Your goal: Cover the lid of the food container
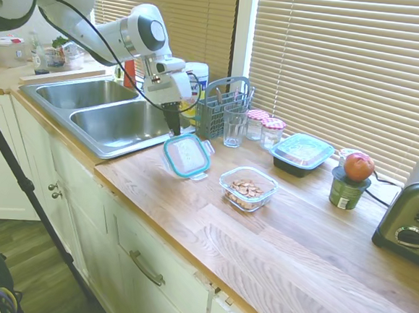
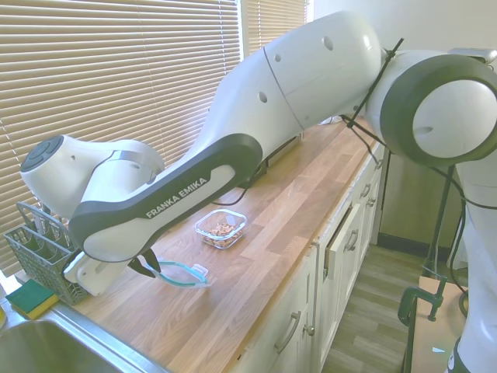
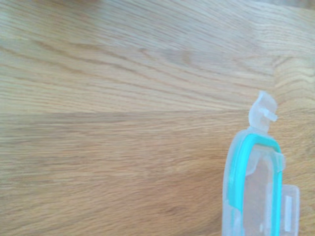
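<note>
1. First exterior view: we see the gripper (image 1: 174, 127) clamped on the lid (image 1: 188, 155), tilted above the wooden counter (image 1: 290, 235), near the food container (image 1: 248, 188).
2. Second exterior view: we see the lid (image 2: 180, 273) raised, apart from the food container (image 2: 221, 228).
3. Wrist view: we see the lid (image 3: 256, 187) over wood.

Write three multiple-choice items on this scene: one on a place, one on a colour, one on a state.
1. Where is the lid?
A. on the food container
B. tilted above the counter, held at its edge
C. in the sink

2. What colour is the lid's rim?
A. red
B. black
C. teal

3. The food container is:
A. open, nuts showing
B. covered
C. tipped over

Key: 1 B, the tool grips the lid's edge beside the sink; 2 C, the wrist view shows teal; 3 A, no lid on it.
</note>
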{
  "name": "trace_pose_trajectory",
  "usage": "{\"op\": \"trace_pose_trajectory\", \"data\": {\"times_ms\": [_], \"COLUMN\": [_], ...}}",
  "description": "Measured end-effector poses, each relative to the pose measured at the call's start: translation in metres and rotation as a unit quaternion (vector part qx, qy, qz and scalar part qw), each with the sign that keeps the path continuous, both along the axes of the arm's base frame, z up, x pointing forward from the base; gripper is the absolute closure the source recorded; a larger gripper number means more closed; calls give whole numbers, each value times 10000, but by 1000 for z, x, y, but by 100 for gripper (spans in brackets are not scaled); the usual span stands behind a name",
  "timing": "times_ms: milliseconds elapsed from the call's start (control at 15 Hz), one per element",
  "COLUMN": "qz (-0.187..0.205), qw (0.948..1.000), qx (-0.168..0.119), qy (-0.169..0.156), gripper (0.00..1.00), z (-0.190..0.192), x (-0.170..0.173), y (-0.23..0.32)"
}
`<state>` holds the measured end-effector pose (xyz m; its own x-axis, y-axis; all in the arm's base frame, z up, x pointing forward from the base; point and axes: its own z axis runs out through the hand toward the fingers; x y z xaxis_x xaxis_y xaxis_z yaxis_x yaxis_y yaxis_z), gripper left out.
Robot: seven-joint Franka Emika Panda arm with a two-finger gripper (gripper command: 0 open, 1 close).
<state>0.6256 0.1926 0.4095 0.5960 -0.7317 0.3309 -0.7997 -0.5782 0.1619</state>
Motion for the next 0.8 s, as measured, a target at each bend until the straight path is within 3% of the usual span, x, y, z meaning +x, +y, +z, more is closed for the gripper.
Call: {"op": "trace_pose_trajectory", "data": {"times_ms": [333,800], "qz": [44,25], "qw": [9997,9992], "qx": [232,401], "qy": [-96,-91], "gripper": [100,100], "z": [42,62], "x": [-9,-3], "y": [-33,-82]}}
